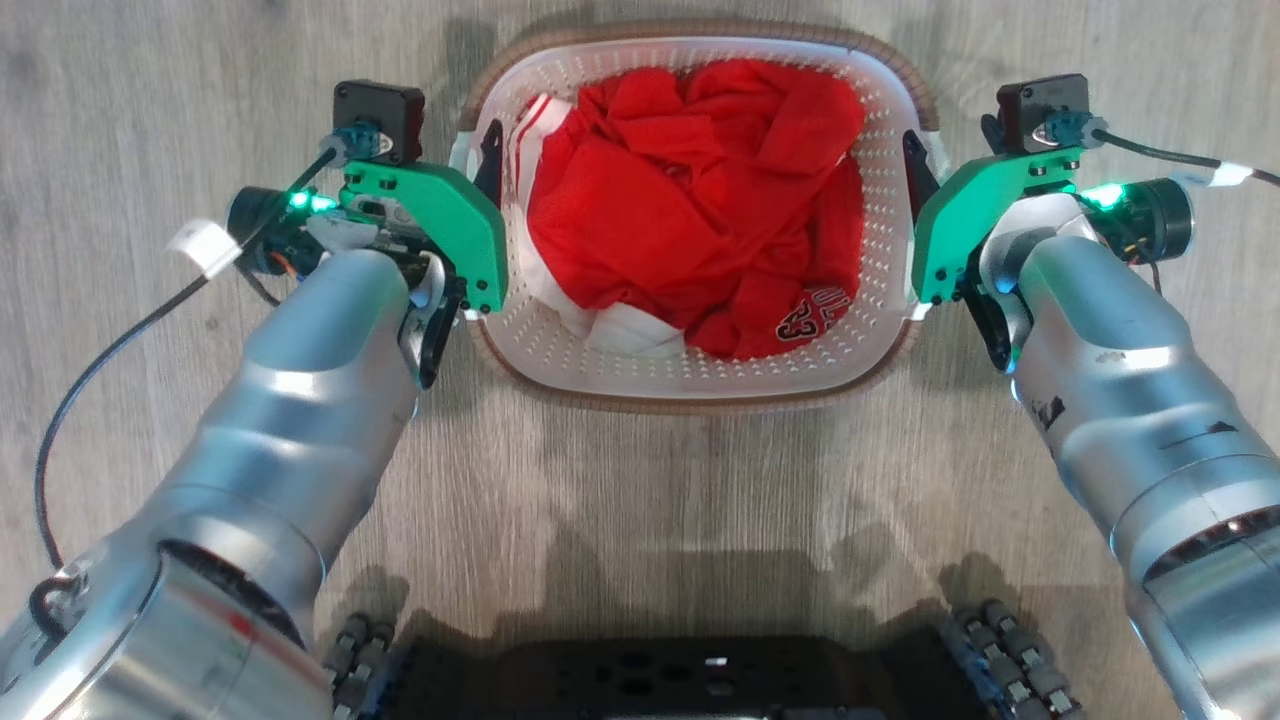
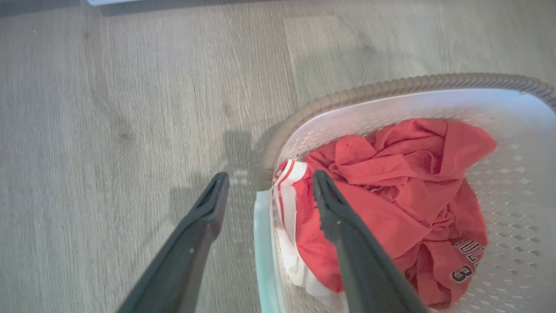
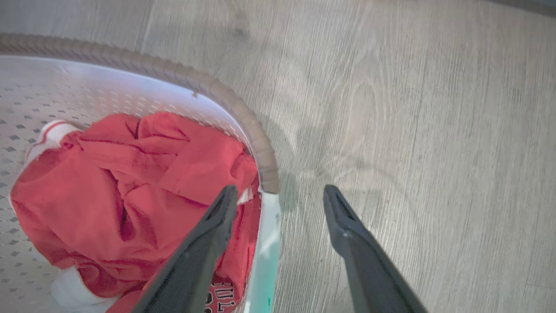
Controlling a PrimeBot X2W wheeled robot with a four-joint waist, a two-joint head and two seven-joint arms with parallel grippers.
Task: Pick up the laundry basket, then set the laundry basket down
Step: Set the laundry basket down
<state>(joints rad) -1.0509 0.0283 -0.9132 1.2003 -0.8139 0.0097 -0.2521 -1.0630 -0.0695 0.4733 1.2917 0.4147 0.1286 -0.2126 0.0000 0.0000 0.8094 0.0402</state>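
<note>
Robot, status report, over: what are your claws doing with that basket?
Left gripper and right gripper open, astride opposite sides of laundry basket. Basket on floor, not gripped. Red clothes crowd inner fingers.

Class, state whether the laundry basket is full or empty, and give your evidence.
Partly full: crumpled red clothing with white trim lies inside the laundry basket, and bare perforated wall shows around it.

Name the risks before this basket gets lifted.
1. The left claw and right claw stand open astride the side walls of the laundry basket; rising before both shut could leave it behind or tip it.
2. Each inner finger hangs over the red clothes; closing may pinch cloth against the wall.
</note>
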